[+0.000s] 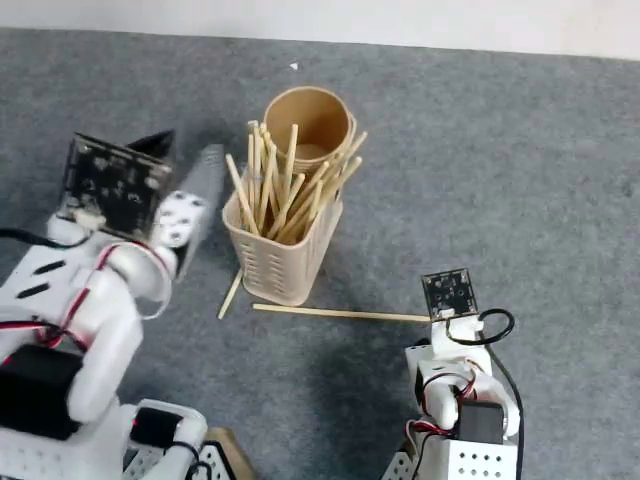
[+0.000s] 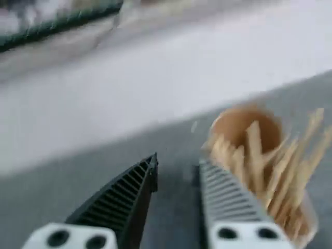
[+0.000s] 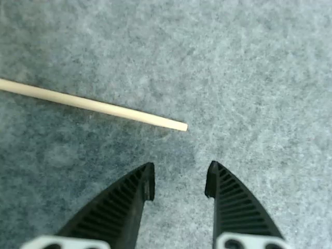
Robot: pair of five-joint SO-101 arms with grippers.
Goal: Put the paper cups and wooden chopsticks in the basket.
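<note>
Right wrist view: right jaws gape empty near a chopstick [image 3: 93, 105]; left jaws likewise.

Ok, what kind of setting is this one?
Probably a robot test bench rather than a kitchen: a grey felt-like mat underneath, the left arm and right arm carry bare circuit boards, and the basket looks staged.
</note>
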